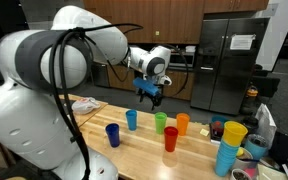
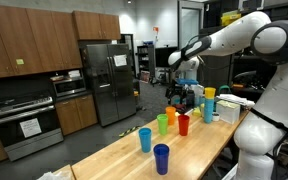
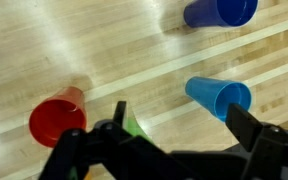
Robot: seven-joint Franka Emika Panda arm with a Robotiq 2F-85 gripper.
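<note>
**Tool spread above the green cup**

I have the tool (image 1: 150, 96) spread wide, pinching nothing, above the counter (image 1: 134, 152). The green cup (image 1: 160, 122) stands just below it, upright, with its long axis vertical and its mouth facing up. A red cup (image 3: 57, 120) and a light blue cup (image 3: 219, 97) stand near it on either side, and their mouths show only bare inner walls.

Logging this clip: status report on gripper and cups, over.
Gripper open, empty, hovering over wooden table. Green plastic cup and light blue plastic cup nearest below, standing, untouched. Red plastic cup close by; nothing between gripper and cups.
</note>
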